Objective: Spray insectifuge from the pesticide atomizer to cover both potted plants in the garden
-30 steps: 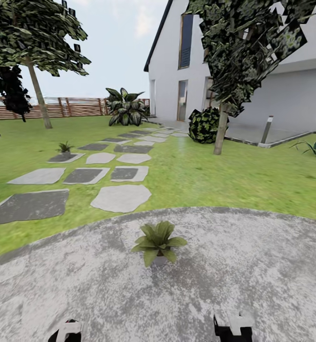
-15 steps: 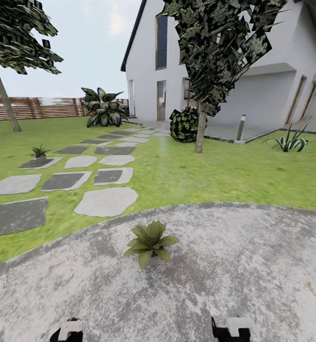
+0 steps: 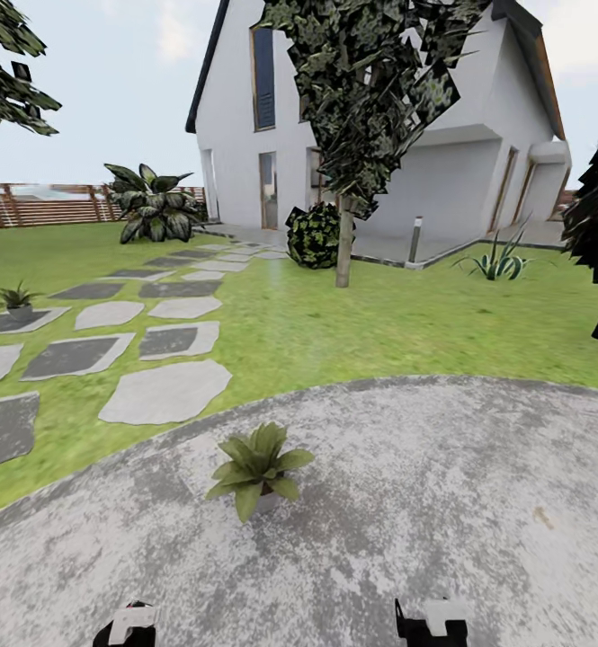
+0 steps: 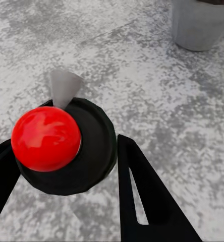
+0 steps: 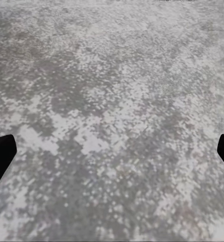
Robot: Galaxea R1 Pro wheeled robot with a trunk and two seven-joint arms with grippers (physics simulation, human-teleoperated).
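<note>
1. My left tool (image 4: 66, 171) has its two black fingers (image 4: 142, 196) closed around the pesticide atomizer (image 4: 66, 151), gripping its round black body; a glossy red ball tops the body and a pale grey spout pokes out beside it.
2. My right tool (image 5: 112, 151) is spread wide: just the black tips of its fingers (image 5: 1, 151) show at opposite edges of the right wrist view, with bare paving between them.
3. The patio (image 3: 442, 521) is round, rough and mottled in grey and white, bordered by smooth green lawn (image 3: 406, 323).
4. One potted plant (image 3: 255, 467), a rosette of broad pointed leaves in a low grey pot, stands on the patio near its lawn-side edge, ahead of both tools and nearer my left one.
5. The second potted plant (image 3: 15, 298) sits well off on a flat grey stepping stone (image 3: 11, 321); it is too small to make out in detail.
6. In the head view both tools are cut off by the bottom edge, so only their black-and-white tops show.
7. In the left wrist view the smooth grey pot (image 4: 200, 25) is near the atomizer, clipped by the frame edge.
</note>
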